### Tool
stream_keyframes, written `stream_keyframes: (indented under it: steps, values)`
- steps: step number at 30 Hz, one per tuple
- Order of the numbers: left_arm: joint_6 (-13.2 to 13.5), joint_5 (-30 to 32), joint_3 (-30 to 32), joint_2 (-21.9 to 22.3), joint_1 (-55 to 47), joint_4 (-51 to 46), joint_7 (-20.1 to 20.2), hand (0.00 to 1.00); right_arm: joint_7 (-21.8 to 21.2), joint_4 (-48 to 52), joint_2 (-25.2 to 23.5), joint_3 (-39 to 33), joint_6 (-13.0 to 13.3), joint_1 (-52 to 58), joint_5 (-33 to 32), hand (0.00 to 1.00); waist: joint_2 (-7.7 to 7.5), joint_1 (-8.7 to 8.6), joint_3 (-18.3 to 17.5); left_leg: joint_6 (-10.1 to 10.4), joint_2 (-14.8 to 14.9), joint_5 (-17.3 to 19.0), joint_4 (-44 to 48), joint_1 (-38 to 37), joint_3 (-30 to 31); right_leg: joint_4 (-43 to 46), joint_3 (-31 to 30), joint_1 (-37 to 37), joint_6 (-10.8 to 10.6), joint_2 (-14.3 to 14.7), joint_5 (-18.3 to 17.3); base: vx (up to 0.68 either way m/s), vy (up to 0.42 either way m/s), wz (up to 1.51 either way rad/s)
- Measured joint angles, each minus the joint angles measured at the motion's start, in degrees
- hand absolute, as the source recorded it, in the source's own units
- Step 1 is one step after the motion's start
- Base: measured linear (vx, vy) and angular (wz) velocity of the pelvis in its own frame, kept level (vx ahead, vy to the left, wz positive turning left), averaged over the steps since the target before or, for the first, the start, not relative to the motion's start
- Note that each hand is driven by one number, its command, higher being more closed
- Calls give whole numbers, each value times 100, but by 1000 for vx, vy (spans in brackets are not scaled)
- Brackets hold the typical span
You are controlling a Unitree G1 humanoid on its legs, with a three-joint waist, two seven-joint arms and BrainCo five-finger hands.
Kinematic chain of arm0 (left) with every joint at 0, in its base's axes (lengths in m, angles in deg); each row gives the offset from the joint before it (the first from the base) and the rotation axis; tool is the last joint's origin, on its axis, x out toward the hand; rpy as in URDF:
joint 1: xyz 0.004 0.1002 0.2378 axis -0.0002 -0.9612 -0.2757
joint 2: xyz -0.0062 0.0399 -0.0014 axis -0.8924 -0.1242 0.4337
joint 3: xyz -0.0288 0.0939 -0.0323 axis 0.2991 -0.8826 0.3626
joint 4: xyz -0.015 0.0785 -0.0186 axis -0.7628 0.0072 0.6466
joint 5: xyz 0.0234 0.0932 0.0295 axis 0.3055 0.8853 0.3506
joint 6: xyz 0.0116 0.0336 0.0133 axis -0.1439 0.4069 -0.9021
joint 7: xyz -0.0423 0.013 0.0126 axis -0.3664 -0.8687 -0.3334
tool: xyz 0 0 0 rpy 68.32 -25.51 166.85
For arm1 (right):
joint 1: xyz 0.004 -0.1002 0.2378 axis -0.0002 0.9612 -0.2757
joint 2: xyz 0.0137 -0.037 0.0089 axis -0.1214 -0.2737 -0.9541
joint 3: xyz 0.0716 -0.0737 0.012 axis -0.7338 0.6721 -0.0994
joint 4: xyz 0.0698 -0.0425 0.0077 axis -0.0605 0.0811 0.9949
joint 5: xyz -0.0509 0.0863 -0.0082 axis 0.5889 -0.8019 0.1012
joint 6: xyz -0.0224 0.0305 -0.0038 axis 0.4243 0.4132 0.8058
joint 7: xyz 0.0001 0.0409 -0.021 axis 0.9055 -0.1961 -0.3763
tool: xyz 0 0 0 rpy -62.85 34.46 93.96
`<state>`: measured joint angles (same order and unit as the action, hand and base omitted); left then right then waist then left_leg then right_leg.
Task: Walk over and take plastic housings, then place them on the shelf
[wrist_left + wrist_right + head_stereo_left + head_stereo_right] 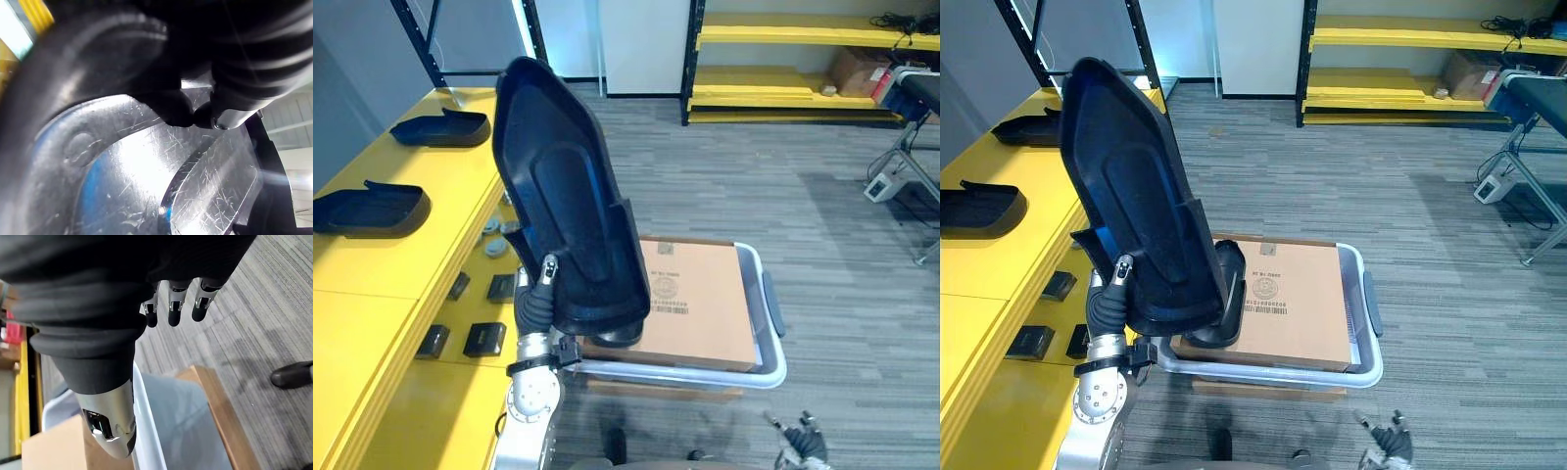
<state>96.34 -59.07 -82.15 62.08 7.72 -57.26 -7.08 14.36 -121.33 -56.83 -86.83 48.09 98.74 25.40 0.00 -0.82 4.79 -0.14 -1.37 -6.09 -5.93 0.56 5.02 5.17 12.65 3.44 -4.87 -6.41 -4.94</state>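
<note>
Black plastic housing [570, 196] held upright in L hand [546, 276], near cardboard box [705, 308].

Barcode label [672, 302] on cardboard box [710, 328], print illegible.

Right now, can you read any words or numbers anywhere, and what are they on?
The label on the cardboard box: a barcode and small print, too small to read.
The plastic housing in the left hand: no words visible.
The housings on the yellow shelf: no words visible.
</note>
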Motion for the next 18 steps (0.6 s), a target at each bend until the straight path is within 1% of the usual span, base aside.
stream_keyframes:
  steps: [1, 3, 4, 5, 6, 7, 8, 9, 10, 12, 13, 15, 16, 18]
  values:
    - [18, -2, 0, 19, -5, -15, 10, 100, -18, 0, -20, 224, -2, 6, 52, 0, -39, 43, 29, 47, -41, -33, 2, 70, 274, 114, 278, 14, 7, -32, -97, -18, -42, 86]
    - [19, -11, -7, 78, -7, -54, 69, 100, -21, 9, -51, 424, 1, 4, 147, 0, -67, 58, 54, 89, -103, -68, 7, 210, 575, 305, 698, -8, 29, -103, -208, -8, -43, 130]
    - [19, -11, -31, 142, -7, -136, 106, 100, -21, 23, -109, 494, 2, -20, 181, 0, -86, 106, 83, 73, -162, -61, 93, 446, 646, 520, 1100, -91, 29, -205, -324, 1, -11, 150]
    - [19, -14, -56, 168, -7, -179, 106, 100, -10, 48, -119, 550, 1, -27, 197, 0, -79, 127, 108, 42, -159, -37, 167, 579, 554, 579, 1319, -109, 32, -282, -353, -3, 12, 183]
    - [21, -60, -120, 216, -6, -230, 106, 100, -3, 138, -119, 612, 8, -24, 220, 0, -81, 164, 154, -210, -142, 146, 308, 833, 229, 590, 1781, -90, 26, -367, -362, 14, 24, 183]
    - [23, -110, -131, 245, -5, -225, 106, 100, 3, 134, -114, 643, 10, -92, 225, 0, -102, 181, 190, -448, -58, 325, 430, 981, -441, 567, 2157, -61, 27, -476, -361, 16, 21, 183]
    - [23, -119, -130, 272, -5, -212, 106, 100, 7, 128, -100, 645, 9, -148, 225, 0, -105, 188, 213, -498, 76, 361, 547, 1081, -924, 574, 2336, -31, 24, -529, -362, 38, 37, 167]
    - [23, -123, -132, 351, 0, -203, 100, 100, 21, 142, -94, 644, 8, -269, 227, 0, -19, 159, 301, -557, 386, 426, 873, 1166, -2000, 623, 2676, 139, -28, -579, -395, 54, 43, 155]
    - [25, -126, -223, 336, 21, -115, 95, 100, 21, 115, -95, 656, 9, -281, 232, 0, 20, 153, 309, -552, 576, 432, 1062, 1136, -2801, 718, 2987, 336, -127, -611, -457, 75, 47, 151]
    - [29, -125, -452, 299, 78, -14, 109, 100, 30, 72, -97, 664, -1, -293, 245, 0, 29, 145, 293, -552, 614, 432, 1070, 1025, -3300, 724, 3274, 544, -141, -732, -447, 87, 60, 136]
    - [46, -155, -632, 228, 307, 91, 124, 100, 92, 45, -94, 660, -12, -414, 309, 0, 34, 162, 289, -549, 479, 431, 1026, 1056, -3385, 678, 3462, 620, -176, -829, -475, 86, 93, 125]
    - [62, -226, -697, 194, 574, 241, 135, 100, 129, -25, -92, 650, -43, -617, 360, 0, 1, 153, 288, -560, 261, 437, 1004, 1132, -3289, 607, 3459, 656, -235, -939, -549, 69, 130, 81]
    - [62, -249, -702, 204, 756, 435, 140, 100, 222, -102, -113, 642, -59, -736, 393, 0, -8, 148, 289, -653, 117, 501, 1034, 1139, -3176, 564, 3476, 741, -240, -1006, -544, 84, 156, 55]
    - [58, -262, -750, 201, 938, 701, 187, 100, 277, -100, -104, 641, -115, -742, 410, 0, -35, 123, 291, -769, -9, 647, 1195, 1135, -3034, 783, 3400, 834, -129, -1152, -487, 112, 131, 49]
